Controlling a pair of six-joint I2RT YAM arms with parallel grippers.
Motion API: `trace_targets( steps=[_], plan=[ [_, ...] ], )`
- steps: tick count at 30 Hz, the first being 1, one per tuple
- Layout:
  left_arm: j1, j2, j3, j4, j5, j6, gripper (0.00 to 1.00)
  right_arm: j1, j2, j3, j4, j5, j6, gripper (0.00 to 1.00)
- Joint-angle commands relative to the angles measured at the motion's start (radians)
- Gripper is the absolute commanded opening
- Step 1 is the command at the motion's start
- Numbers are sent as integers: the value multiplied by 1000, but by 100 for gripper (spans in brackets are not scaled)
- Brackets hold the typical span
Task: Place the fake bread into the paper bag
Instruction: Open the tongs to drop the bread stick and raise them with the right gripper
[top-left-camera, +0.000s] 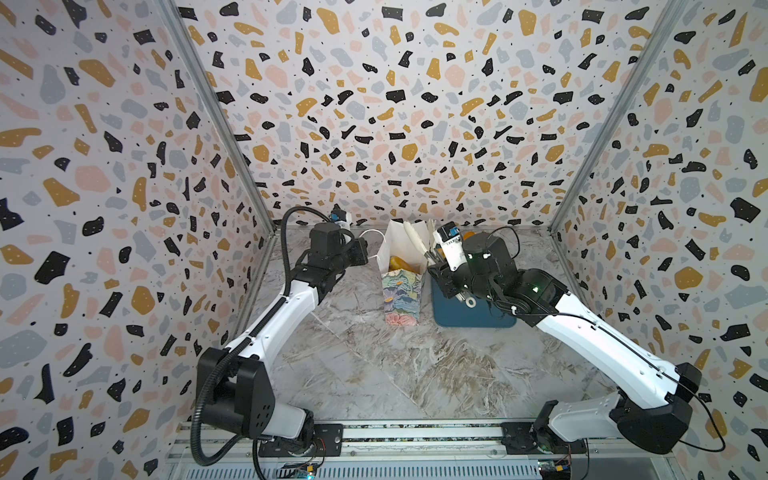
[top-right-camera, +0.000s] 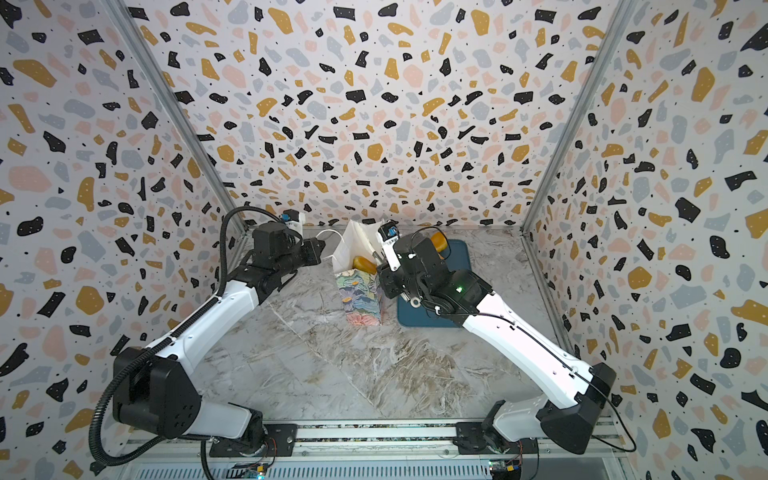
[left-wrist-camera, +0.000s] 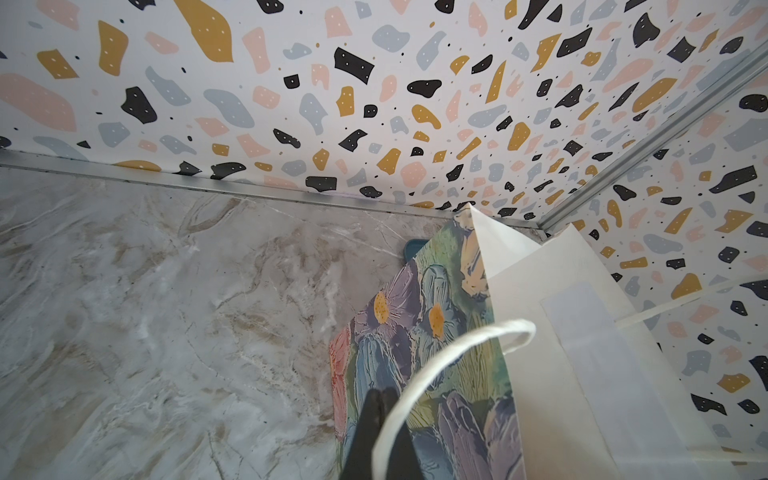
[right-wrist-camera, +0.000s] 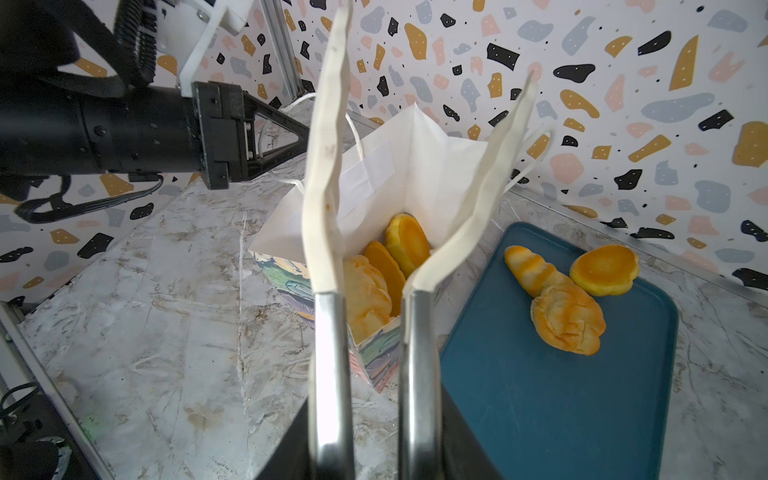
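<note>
Now | paper bag (right-wrist-camera: 415, 166): three breads (right-wrist-camera: 407, 243) | tray (right-wrist-camera: 540, 395): three breads (right-wrist-camera: 567, 318) | left jaws pinch handle (left-wrist-camera: 498, 329) | right jaws parted, empty

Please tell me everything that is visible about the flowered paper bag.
The paper bag stands upright on the marble table, beside a teal tray. Its outside shows painted pastel flowers; its lining is plain white. The mouth is open, with at least three golden breads inside. The left gripper is shut on one white cord handle. The right gripper is open above the mouth.
</note>
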Motion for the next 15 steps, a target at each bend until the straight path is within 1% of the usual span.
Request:
trace_targets(
  steps=[1, 8, 15],
  plan=[
    [6, -6, 17, 21, 13, -3, 0, -12, -53, 43, 43, 32, -13, 38],
    [7, -7, 18, 21, 14, -1, 0, -64, -72, 18, 46, 16, -10, 38],
    [6, -7, 17, 20, 12, 0, 0, -155, -120, -39, 74, -36, 2, 39]
  ],
)
